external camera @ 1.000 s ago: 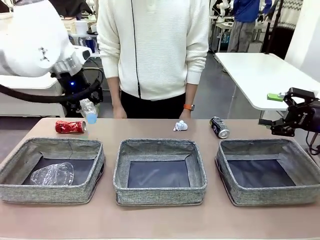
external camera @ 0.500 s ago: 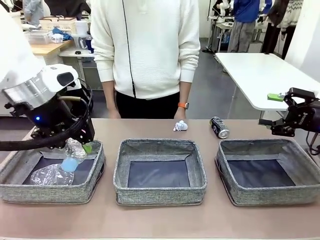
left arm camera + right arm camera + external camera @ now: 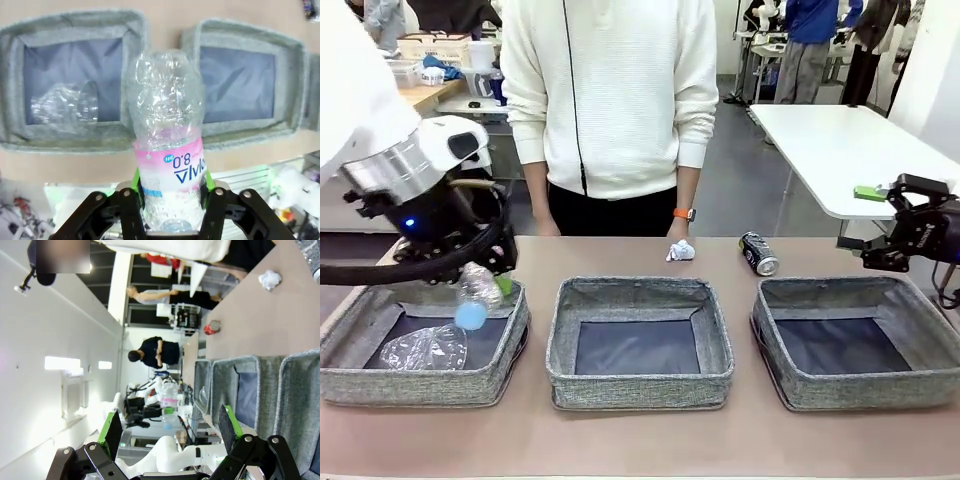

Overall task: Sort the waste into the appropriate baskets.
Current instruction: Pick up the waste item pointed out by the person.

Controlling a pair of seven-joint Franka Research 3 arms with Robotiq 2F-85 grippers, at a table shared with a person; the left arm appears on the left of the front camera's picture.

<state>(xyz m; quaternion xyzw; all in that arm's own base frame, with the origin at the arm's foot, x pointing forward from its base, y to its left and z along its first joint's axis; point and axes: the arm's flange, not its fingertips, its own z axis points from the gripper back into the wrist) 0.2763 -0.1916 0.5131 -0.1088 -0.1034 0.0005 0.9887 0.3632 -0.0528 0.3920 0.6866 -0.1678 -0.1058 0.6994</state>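
My left gripper [image 3: 488, 287] is shut on a clear bottle [image 3: 476, 290] with a pink label, hanging blue cap down over the left basket [image 3: 420, 385]. In the left wrist view the bottle [image 3: 167, 145] stands between the green pads of the left gripper [image 3: 170, 197], above the same basket [image 3: 75, 25], where a clear plastic cup lies. That cup rests on the dark bottom. A white paper wad [image 3: 680, 251] and a black can [image 3: 759, 254] lie at the far edge. My right gripper [image 3: 908, 238] hovers open at the right. A red can [image 3: 212, 328] shows in the right wrist view.
The middle basket [image 3: 640, 385] and right basket [image 3: 860, 390] have nothing in them. A person in a white sweater stands at the far side, one hand [image 3: 682, 232] near the paper wad. A white table [image 3: 840, 150] stands behind at the right.
My left arm has swung from the far left corner to above the left basket, carrying the bottle, and now covers the red can. The right arm has not moved.
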